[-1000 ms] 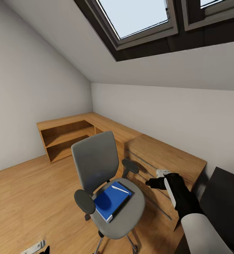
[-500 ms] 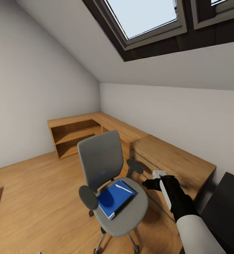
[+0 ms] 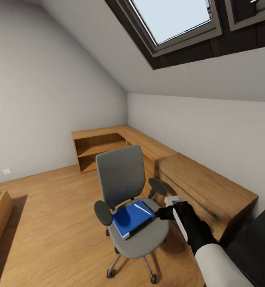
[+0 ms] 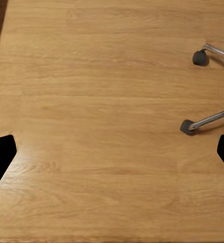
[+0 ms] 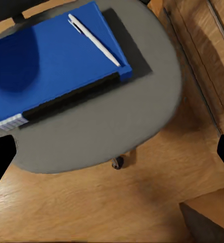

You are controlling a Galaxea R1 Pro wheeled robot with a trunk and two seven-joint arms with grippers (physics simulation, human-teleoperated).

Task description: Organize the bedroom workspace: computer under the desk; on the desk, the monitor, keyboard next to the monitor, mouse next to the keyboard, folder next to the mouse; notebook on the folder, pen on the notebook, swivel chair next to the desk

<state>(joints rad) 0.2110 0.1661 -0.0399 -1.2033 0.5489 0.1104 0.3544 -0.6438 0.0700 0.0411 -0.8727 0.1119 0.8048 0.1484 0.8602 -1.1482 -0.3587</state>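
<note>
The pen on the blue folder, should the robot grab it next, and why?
Probably yes: a small move would bring the right pincer down toward the pen. The pen lies loose on top of the folder, which rests on the chair seat. The pincer hovers beside the seat's edge with its jaws apart, holding nothing. Lifting the folder first might roll the pen off.

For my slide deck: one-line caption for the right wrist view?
Blue folder with white pen on the grey swivel chair seat, above wooden floor.
</note>
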